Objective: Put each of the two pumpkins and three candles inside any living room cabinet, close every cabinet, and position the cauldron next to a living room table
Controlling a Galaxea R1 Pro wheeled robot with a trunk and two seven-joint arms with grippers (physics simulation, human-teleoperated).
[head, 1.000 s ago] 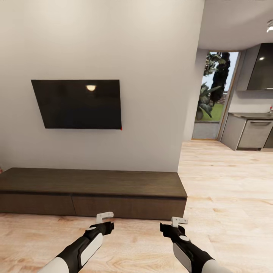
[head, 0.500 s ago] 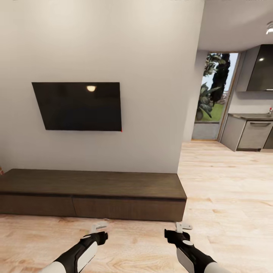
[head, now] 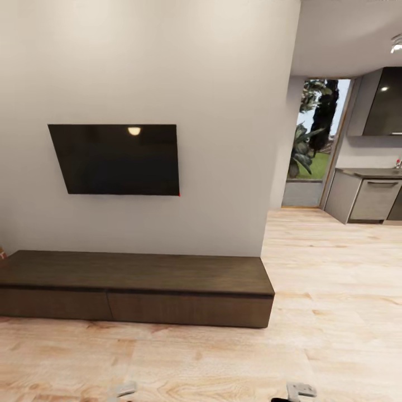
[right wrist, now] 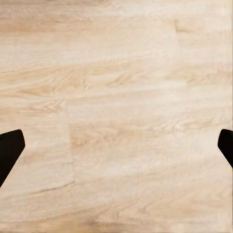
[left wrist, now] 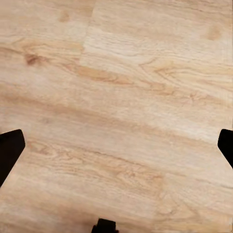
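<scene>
Cabinet point(head: 137, 290) sits dead ahead at twelve o'clock, long and low against the wall point(head: 167, 61), its drawer fronts flush and shut, its top bare. TV point(head: 117, 159) hangs on the wall straight above it. Off at two o'clock the floor point(head: 329, 290) runs on to a kitchen counter point(head: 371, 195) and a doorway with greenery outside. My left gripper point(left wrist: 116, 145) points straight down at plank floor, fingers point(left wrist: 9, 150) spread wide, holding nothing. My right gripper point(right wrist: 116, 148) likewise faces bare planks, jaws wide apart and empty.
</scene>
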